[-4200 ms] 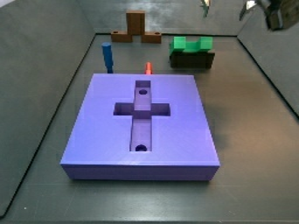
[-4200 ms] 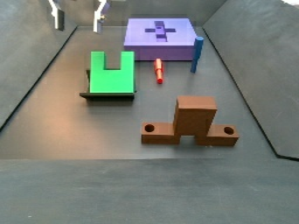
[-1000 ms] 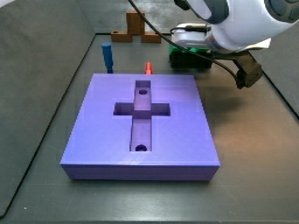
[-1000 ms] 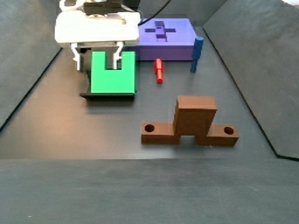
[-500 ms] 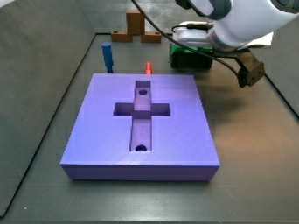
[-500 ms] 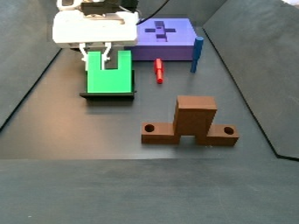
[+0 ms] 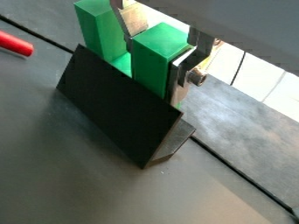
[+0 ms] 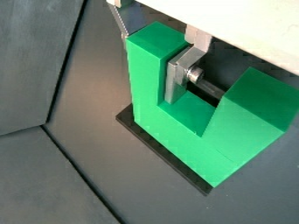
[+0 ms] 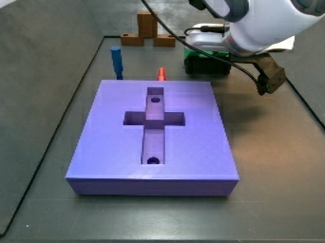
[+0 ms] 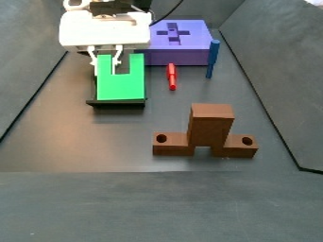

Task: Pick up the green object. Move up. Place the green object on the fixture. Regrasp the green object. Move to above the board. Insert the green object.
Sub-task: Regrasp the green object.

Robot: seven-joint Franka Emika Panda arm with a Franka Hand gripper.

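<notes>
The gripper (image 10: 109, 63) is low over the green object (image 10: 120, 83), which lies on the dark fixture (image 10: 93, 100) on the floor, left of the lavender board (image 10: 178, 39) in a side view. In both wrist views one silver finger (image 8: 177, 77) sits inside the block's notch, pressed to the inner face of one prong, and the second finger (image 7: 121, 10) lies at that prong's outer side, so the jaws are clamped on the green object. A red peg (image 10: 171, 77) stands between block and board, and a blue peg (image 10: 213, 57) by the board's corner away from the block
</notes>
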